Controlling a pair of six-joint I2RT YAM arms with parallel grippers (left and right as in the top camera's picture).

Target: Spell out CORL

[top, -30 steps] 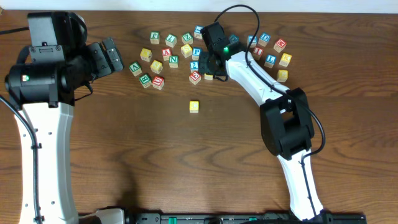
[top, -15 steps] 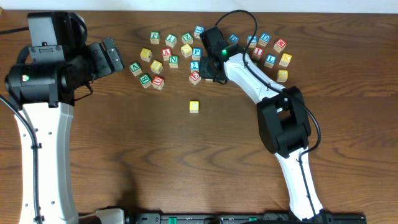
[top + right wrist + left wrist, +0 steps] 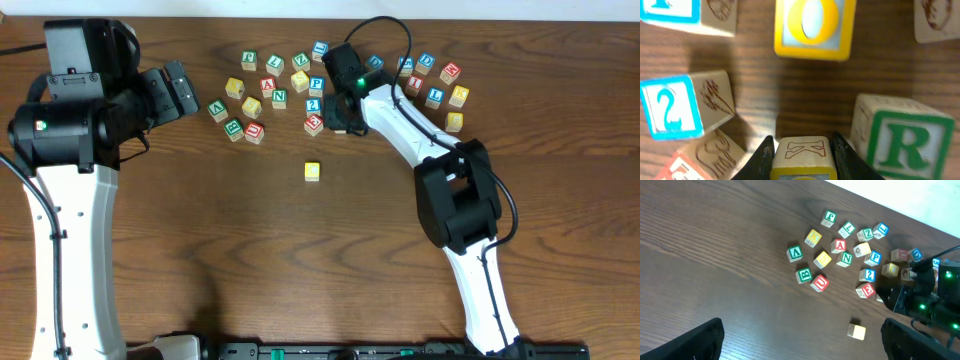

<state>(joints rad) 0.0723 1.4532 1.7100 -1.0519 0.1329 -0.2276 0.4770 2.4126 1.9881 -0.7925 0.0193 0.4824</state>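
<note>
My right gripper (image 3: pixel 338 118) (image 3: pixel 802 159) is down among the letter blocks and shut on a yellow-topped block (image 3: pixel 802 156) with an outlined K on its side. A yellow O block (image 3: pixel 812 22) lies just beyond it. A green R block (image 3: pixel 901 140) stands close on its right, and a blue block marked 2 (image 3: pixel 671 109) on its left. One lone yellow block (image 3: pixel 312 171) (image 3: pixel 856 331) sits apart, nearer the table's middle. My left gripper (image 3: pixel 177 90) (image 3: pixel 802 341) is open, empty and high above the table at the far left.
Several letter blocks lie scattered along the back in a left cluster (image 3: pixel 262 95) and a right cluster (image 3: pixel 437 82). A red block (image 3: pixel 687 162) presses close to my right gripper's left finger. The right arm's cable (image 3: pixel 400 40) loops over the blocks.
My right gripper has shifted slightly right and now covers the small yellow block that showed at its jaws. The left arm and the lone yellow block have not moved.
</note>
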